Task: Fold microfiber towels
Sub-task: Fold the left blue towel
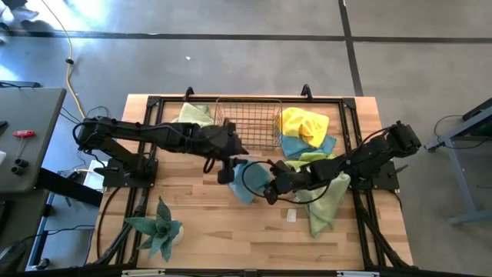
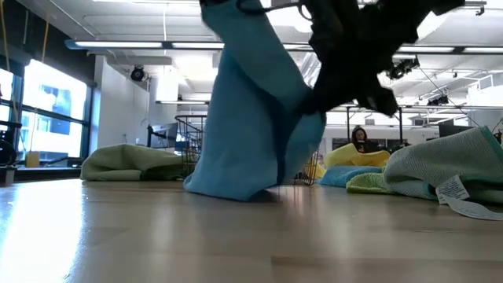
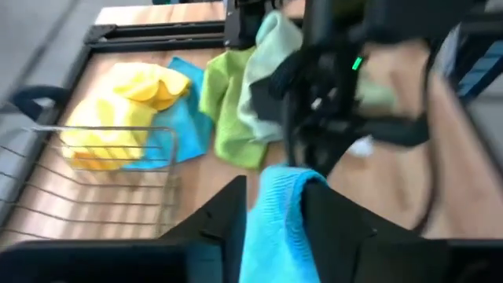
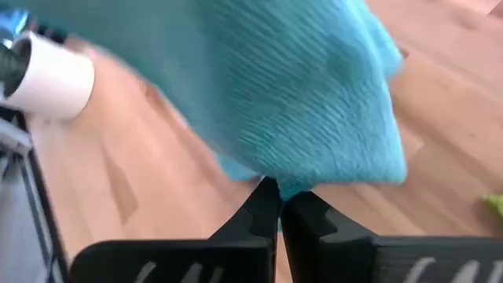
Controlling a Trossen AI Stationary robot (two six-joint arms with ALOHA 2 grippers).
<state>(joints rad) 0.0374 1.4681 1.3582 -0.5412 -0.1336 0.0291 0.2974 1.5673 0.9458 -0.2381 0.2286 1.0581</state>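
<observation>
We see a light blue microfiber towel (image 2: 251, 118) lifted above a wooden tabletop (image 1: 231, 231), just in front of the copper wire basket (image 1: 247, 123), its lower edge still resting on the wood. The right pincer (image 4: 277, 206) is clamped shut on one edge of this towel. The left pincer (image 3: 271, 216) sits astride another edge, its fingers parted with the cloth between them; we cannot tell whether it truly grips. The cloth looks light, limp and slightly grippy, so we judge it best taken by corners or hems and kept taut. Beside the basket lie a yellow towel (image 1: 302, 123), another blue one and lime green towels (image 1: 327, 204); a pale green towel (image 1: 192, 115) lies on the basket's other side. A spiky green plant (image 1: 157, 227) stands well apart from the basket. Beyond is a bright workshop with windows and ceiling lights.
</observation>
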